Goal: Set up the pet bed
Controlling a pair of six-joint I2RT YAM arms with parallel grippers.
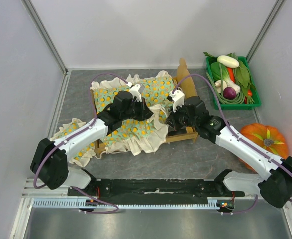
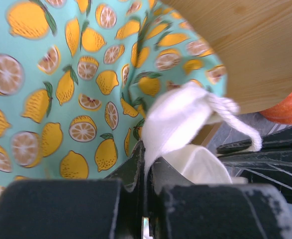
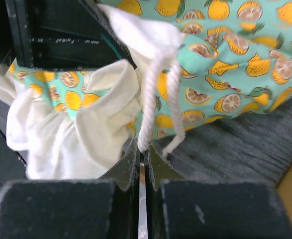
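Only close-up: cord [image 3: 150,104] in right hand [image 3: 142,152].

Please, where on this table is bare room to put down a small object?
Free: the grey tabletop strip between the lemon-print frilled cushion and the arm bases, and the back-left corner behind the cushion. Crowded: the middle, where the cushion covers the light-wood pet bed, and the right side, with the green vegetable crate and orange pumpkin.

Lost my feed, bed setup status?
Left hand shut on frill. Right hand shut on cord. Lemon-print cushion bunched over pet bed.
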